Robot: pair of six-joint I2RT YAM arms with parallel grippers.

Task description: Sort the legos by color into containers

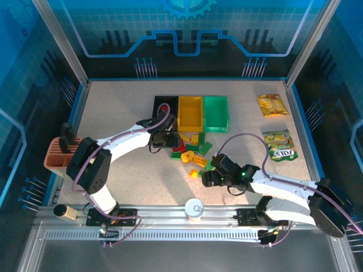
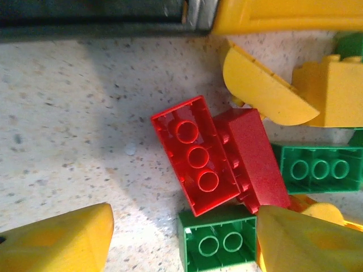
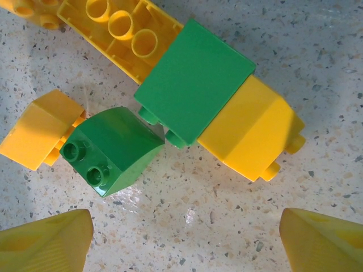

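The black bin (image 1: 165,107), yellow bin (image 1: 190,112) and green bin (image 1: 215,113) stand side by side at the back. In front of them lies the pile of legos (image 1: 193,152). My left gripper (image 1: 176,141) hangs open at the pile's left end. In the left wrist view its yellow fingertips (image 2: 57,241) flank a small green brick (image 2: 218,241), which lies just below two red bricks (image 2: 197,156). My right gripper (image 1: 207,174) is open over bare table. Ahead of it are a green sloped brick (image 3: 110,148), a green flat brick (image 3: 195,82) and a yellow brick (image 3: 252,133).
Two snack packets (image 1: 272,105) (image 1: 279,144) lie at the right. A terracotta holder (image 1: 58,154) stands at the left edge. A white can (image 1: 194,208) sits on the front rail. The black bin's wall (image 2: 91,22) is close ahead of my left gripper (image 2: 181,243).
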